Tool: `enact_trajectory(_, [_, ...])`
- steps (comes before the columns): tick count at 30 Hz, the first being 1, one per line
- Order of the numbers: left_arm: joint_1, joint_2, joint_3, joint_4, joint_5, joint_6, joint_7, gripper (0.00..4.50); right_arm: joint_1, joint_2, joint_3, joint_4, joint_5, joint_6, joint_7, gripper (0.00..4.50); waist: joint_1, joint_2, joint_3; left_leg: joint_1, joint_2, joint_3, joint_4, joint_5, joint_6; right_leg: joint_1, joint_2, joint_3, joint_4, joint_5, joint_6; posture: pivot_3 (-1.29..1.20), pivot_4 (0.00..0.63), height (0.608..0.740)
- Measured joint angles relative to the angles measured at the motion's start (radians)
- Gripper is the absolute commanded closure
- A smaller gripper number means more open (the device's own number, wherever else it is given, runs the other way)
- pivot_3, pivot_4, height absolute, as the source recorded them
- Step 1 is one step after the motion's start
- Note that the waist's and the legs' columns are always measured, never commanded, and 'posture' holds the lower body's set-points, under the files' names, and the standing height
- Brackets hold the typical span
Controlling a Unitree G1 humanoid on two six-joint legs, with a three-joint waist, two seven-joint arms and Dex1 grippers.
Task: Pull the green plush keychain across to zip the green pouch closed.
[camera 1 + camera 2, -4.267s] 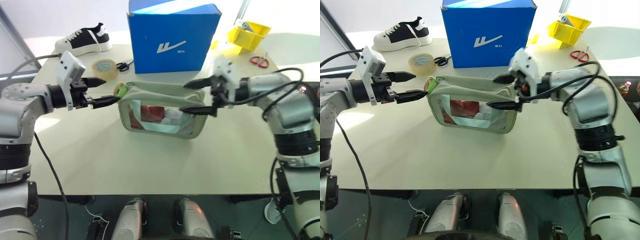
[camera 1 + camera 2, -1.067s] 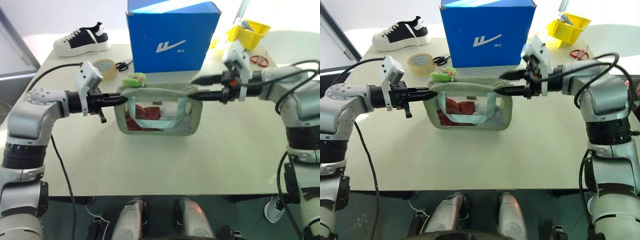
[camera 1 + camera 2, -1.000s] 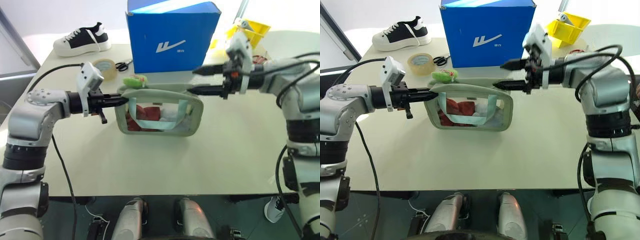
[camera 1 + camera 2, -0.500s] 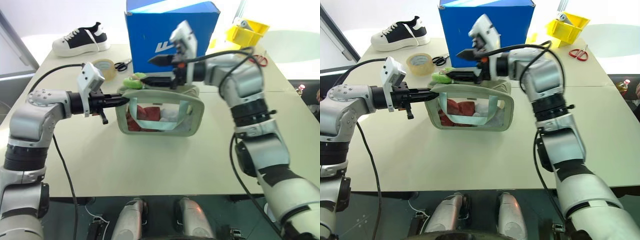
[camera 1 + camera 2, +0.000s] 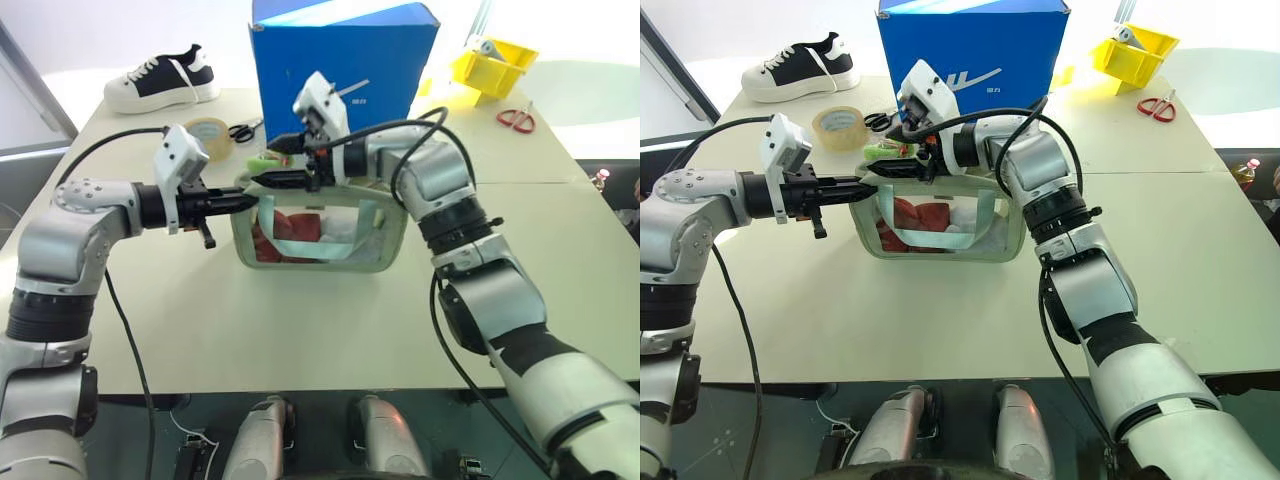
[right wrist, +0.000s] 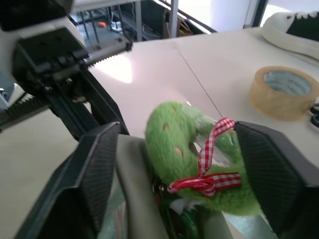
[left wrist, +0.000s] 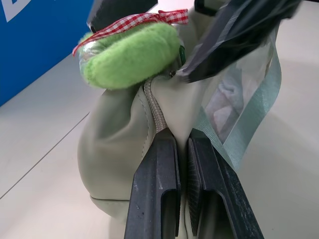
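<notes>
1. Head views: our left gripper (image 5: 246, 200) pinches the pouch (image 5: 320, 225) end shut; we should keep it taut.
2. Left wrist: closed fingers (image 7: 159, 194) clamp fabric just below the keychain (image 7: 130, 60).
3. Right wrist: our right gripper (image 6: 182, 164) is part open, and the keychain sits between its fingers (image 6: 97, 172); we cannot tell whether they touch it. We should close squarely before pulling.

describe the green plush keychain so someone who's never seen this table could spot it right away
Start at the big blue box at the back of the table; just in front of it lies the green pouch with a clear window. At the pouch's top corner nearest the tape roll sits the green plush keychain. It is the one fuzzy bright-green thing, tied with a red-and-white checked ribbon.
</notes>
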Motion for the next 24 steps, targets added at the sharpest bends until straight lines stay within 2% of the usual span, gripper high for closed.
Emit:
enact_trajectory(4, [0.000, -0.001, 0.000, 0.000, -0.001, 0.000, -0.001, 4.47, -0.007, 0.002, 0.007, 0.015, -0.028, -0.019, -0.006, 4.34, 0.002, 0.000, 0.000, 0.000, 0.000, 0.000, -0.001, 0.001, -0.001, 0.000, 0.000, 0.000, 0.000, 0.000, 0.000, 0.00, 0.150, 0.740])
enact_trajectory(9, [0.000, -0.001, 0.000, 0.000, -0.002, 0.000, -0.002, 4.47, -0.007, -0.007, -0.015, -0.002, -0.023, 0.011, -0.016, 4.43, 0.003, 0.000, 0.000, 0.000, 0.000, 0.000, -0.002, 0.001, -0.001, 0.000, 0.000, 0.000, 0.000, 0.000, 0.000, 0.00, 0.150, 0.740])
enact_trajectory(13, [0.000, -0.001, 0.000, -0.002, -0.002, 0.000, -0.001, 4.47, 0.003, -0.062, -0.063, -0.068, -0.007, 0.056, -0.046, 4.43, 0.005, 0.000, 0.000, 0.000, 0.000, 0.000, -0.002, 0.001, -0.001, 0.000, 0.000, 0.000, 0.000, 0.000, 0.000, 0.00, 0.150, 0.740])
enact_trajectory(21, [0.004, 0.003, 0.000, -0.006, -0.004, -0.002, -0.004, 4.47, 0.191, -0.295, -0.116, -0.425, -0.004, 0.277, -0.118, 4.43, 0.007, 0.000, 0.000, 0.000, 0.000, 0.000, -0.003, -0.001, 0.003, 0.000, 0.000, 0.000, -0.001, 0.000, 0.000, 0.00, 0.150, 0.740])
enact_trajectory(24, [-0.003, 0.004, -0.003, 0.008, -0.002, -0.005, -0.006, 4.47, 0.253, -0.349, -0.148, -0.519, 0.001, 0.348, -0.152, 4.43, 0.006, 0.000, 0.000, 0.001, 0.000, 0.000, -0.003, -0.001, 0.003, 0.000, 0.000, 0.000, -0.001, -0.001, -0.001, 0.00, 0.150, 0.740])
